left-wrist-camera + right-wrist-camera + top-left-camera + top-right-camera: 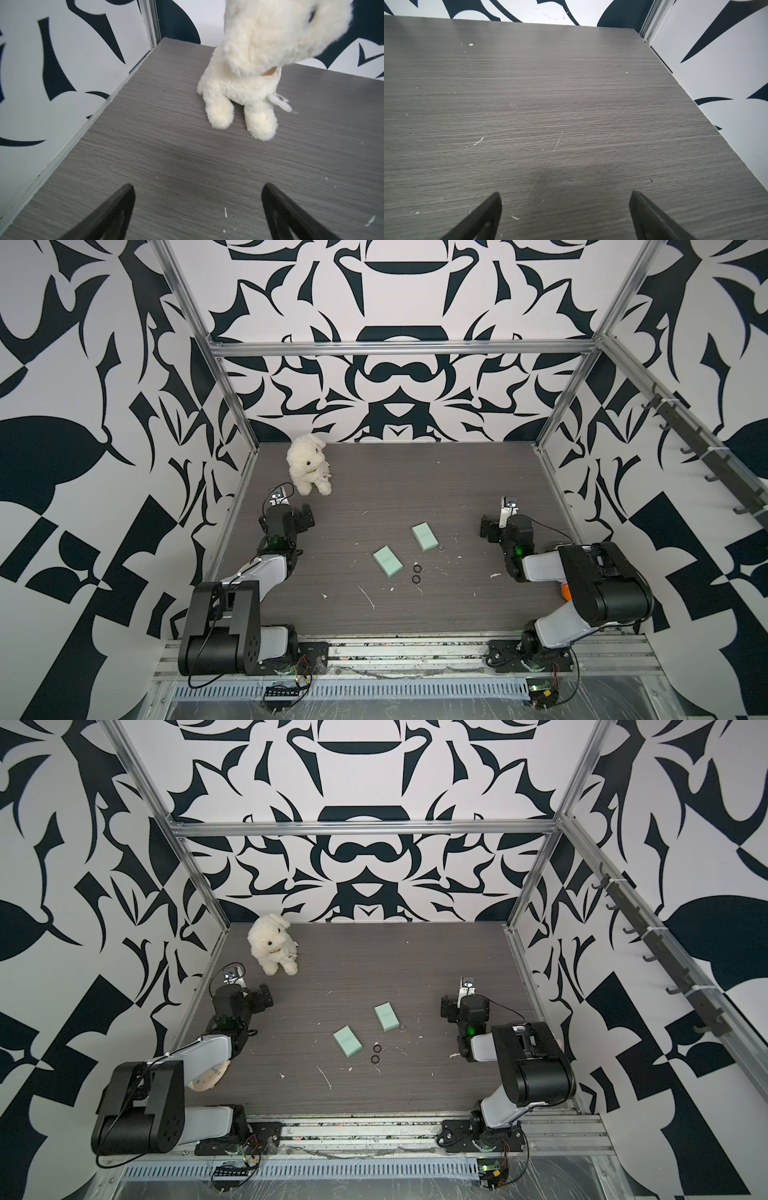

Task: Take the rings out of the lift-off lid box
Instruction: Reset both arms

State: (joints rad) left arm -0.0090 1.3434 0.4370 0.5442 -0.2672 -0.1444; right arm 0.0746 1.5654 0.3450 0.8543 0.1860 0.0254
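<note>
Near table [415, 489] sides: left hand [198, 185], right hand [565, 192] hover low, spread, empty.

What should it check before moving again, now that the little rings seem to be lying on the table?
1. Black rings out on table: ok.
2. Grey ring on table, beside far box: ok.
3. No ring hidden in far box or near box: cannot tell.
4. Left jaws open, empty: ok.
5. Right jaws open, empty: ok.
6. Plush well away from rings: ok.
</note>
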